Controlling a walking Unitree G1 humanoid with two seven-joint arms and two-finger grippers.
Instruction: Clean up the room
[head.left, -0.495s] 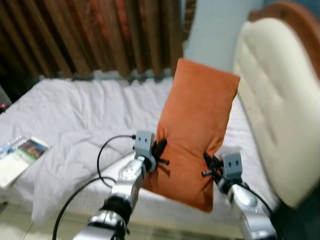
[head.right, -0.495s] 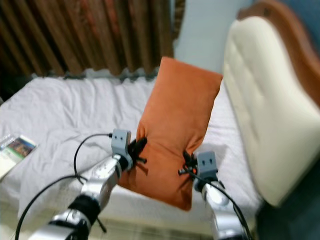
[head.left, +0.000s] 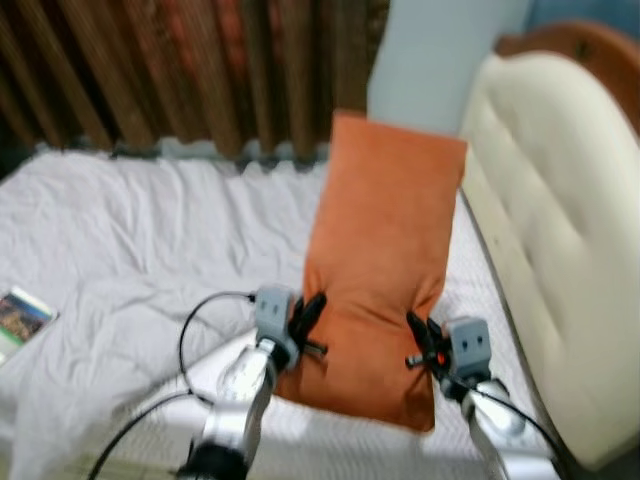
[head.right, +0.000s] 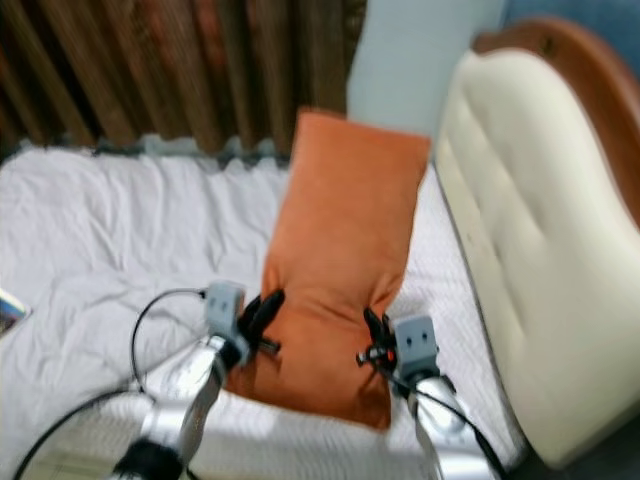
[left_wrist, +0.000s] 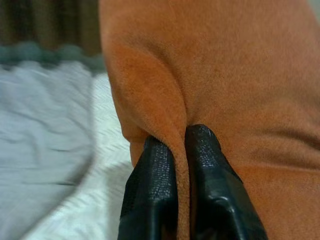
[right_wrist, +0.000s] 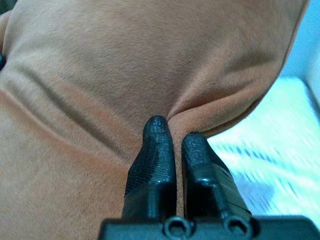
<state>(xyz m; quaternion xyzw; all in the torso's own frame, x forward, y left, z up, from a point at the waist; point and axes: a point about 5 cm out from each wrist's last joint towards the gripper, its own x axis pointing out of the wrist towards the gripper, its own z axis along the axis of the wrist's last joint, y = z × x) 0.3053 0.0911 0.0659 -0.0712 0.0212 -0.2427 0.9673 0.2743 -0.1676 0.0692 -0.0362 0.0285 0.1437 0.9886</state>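
Observation:
An orange pillow (head.left: 380, 250) stands upright over the bed (head.left: 130, 240), tilted a little, near the cream headboard (head.left: 560, 230). My left gripper (head.left: 311, 318) is shut on a fold at the pillow's lower left edge. My right gripper (head.left: 420, 338) is shut on a fold at its lower right edge. In the left wrist view the black fingers (left_wrist: 155, 170) pinch a ridge of orange pillow (left_wrist: 225, 75) fabric. In the right wrist view the fingers (right_wrist: 156, 145) pinch a crease of the orange pillow (right_wrist: 100, 75).
The bed has a rumpled white sheet. A booklet (head.left: 18, 315) lies at its left edge. Dark striped curtains (head.left: 180, 70) hang behind the bed. A pale wall (head.left: 440, 50) shows beside the wood-framed headboard.
The camera has moved closer to the bed and turned right; the booklet slid toward the left edge. Both grippers still hold the pillow, which now stands more upright.

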